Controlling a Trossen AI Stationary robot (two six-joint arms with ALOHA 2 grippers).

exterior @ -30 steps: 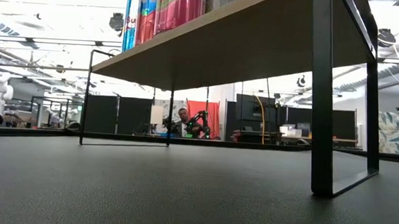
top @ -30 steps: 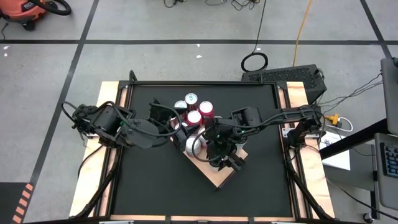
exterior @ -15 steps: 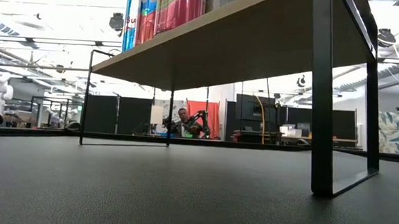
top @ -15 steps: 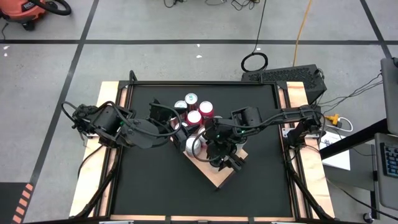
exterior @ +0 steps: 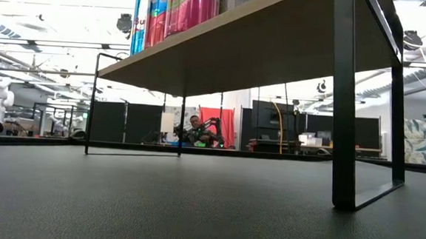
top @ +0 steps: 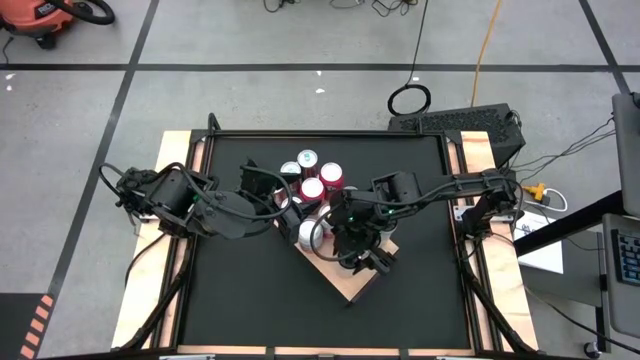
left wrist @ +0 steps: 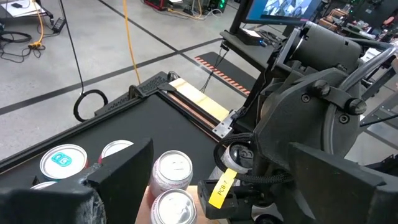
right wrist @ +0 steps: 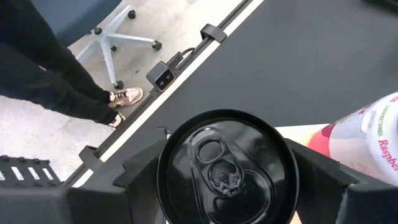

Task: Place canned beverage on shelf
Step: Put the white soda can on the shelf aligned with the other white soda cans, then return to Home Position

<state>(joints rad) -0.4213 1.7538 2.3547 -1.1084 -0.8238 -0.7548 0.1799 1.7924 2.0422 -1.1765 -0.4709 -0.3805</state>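
Over the last second neither arm has shifted. The right gripper (top: 358, 252) straddles the black aluminium can (right wrist: 227, 165) standing on the pale wooden slab shelf (top: 352, 285); whether it is pinching or letting go cannot be told. The left gripper (top: 283, 203) waits nearby with fingers spread, so placement looks nearly done

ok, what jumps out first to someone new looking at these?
The black-topped can filling the right wrist view, sitting between the right gripper jaws. Then the cluster of pink and silver cans on the pale wooden shelf mid-table, both dark arms crowding in, the left gripper beside the cans.
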